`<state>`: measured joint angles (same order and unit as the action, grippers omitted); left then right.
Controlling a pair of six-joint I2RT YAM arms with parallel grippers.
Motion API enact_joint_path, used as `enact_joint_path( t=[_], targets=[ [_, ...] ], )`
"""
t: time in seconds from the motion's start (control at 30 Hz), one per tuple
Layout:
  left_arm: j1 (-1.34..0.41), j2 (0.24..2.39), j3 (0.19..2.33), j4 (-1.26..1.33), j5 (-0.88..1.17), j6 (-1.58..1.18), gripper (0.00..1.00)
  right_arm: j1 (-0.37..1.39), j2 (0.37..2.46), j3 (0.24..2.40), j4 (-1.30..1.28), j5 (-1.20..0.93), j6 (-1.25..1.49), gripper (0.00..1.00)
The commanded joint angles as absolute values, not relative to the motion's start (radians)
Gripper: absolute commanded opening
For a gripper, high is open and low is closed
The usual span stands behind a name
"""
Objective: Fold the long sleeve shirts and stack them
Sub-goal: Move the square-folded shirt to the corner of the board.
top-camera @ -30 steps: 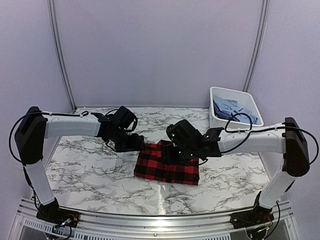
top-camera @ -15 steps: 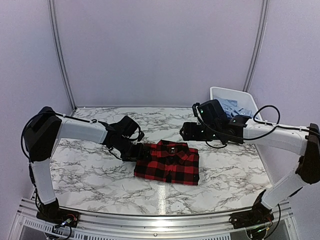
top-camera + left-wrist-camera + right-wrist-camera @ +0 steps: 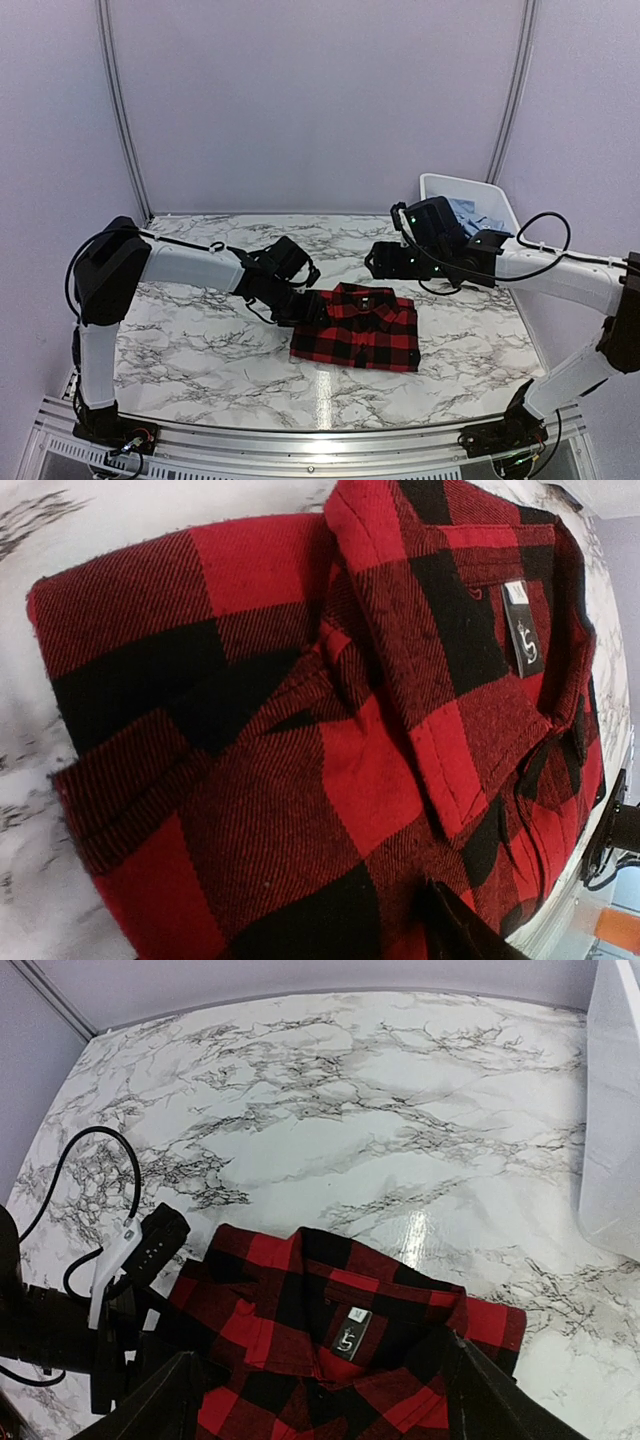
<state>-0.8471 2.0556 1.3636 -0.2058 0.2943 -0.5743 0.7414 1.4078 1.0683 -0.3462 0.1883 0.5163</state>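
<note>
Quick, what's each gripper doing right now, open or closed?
Left gripper: at the edge of the red-and-black shirt; grip cannot be told.
Right gripper: open, holding nothing.

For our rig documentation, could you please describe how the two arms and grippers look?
The left arm and right arm have white tubular links, bulky black joint housings and black cables looping alongside. The left gripper and right gripper are black; green lights glow by the right one.

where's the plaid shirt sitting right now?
Top view: the red-and-black flannel shirt lies folded on the marble table, slightly right of centre, with the left gripper at its left edge and the right gripper near its far edge.
</note>
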Motion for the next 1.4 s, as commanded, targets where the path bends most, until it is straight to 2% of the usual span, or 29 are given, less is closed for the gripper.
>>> enact_joint_path(
  t=[0.0, 0.57, 0.93, 1.37],
  targets=[
    [-0.907, 2.13, 1.458, -0.192, 0.296, -0.599, 0.65, 0.733, 1.371, 1.086, -0.365, 0.19, 0.488, 0.78],
    [-1.107, 2.48, 1.984, -0.189, 0.27, -0.784, 0.65, 0.706, 1.191, 1.091, -0.481, 0.257, 0.45, 0.79],
    [-1.159, 2.656, 2.251, -0.157, 0.275, -0.891, 0.64, 0.706, 1.1, 1.096, -0.552, 0.276, 0.443, 0.8],
    [-1.187, 2.671, 2.266, -0.119, 0.28, -0.92, 0.65, 0.706, 1.069, 1.105, -0.603, 0.297, 0.456, 0.8]
  ],
)
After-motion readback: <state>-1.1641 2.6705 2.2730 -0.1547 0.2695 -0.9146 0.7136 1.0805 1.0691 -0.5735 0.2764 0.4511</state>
